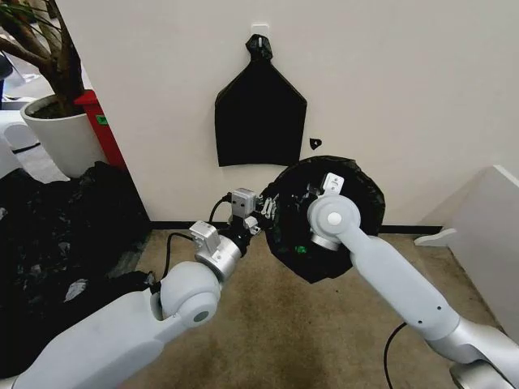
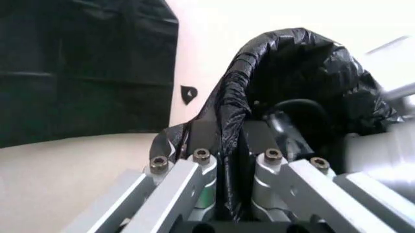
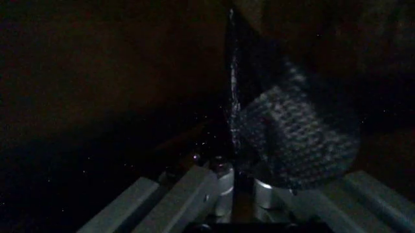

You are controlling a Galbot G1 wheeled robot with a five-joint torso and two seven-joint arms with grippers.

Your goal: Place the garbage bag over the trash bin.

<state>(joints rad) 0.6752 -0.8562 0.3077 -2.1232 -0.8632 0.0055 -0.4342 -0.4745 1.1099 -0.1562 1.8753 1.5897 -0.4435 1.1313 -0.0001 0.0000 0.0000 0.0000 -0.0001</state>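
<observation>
Plastic heaped in a wide black mass point(image 1: 57, 243) lies on the floor at the robot's left, against a pale wall point(image 1: 405, 97); beside it stands a white plant pot point(image 1: 61, 134) with a tree. On the wall hangs a flat black bundle point(image 1: 259, 113) with a knotted top.

Below and to the right of the bundle, the bag point(image 1: 365, 194) is stretched round and open over the bin, whose body is hidden from the head camera by the plastic and by the right arm. Both arms reach forward to it over the tan floor point(image 1: 284, 332).

At the bag's left rim the left gripper point(image 1: 258, 217) has its fingers closed together on a fold of the glossy film; the left wrist view shows the bag point(image 2: 298, 73) gathered into a thick pleat that runs down between the two fingers point(image 2: 194, 174).

Inside the bag's mouth, the right gripper point(image 1: 324, 188) is down below the rim. Its wrist view is very dark: a thin edge of the bag point(image 3: 233, 97) stands between the fingers, and one textured pad point(image 3: 292, 136) is pressed to it, so the fingers look closed on the film.
</observation>
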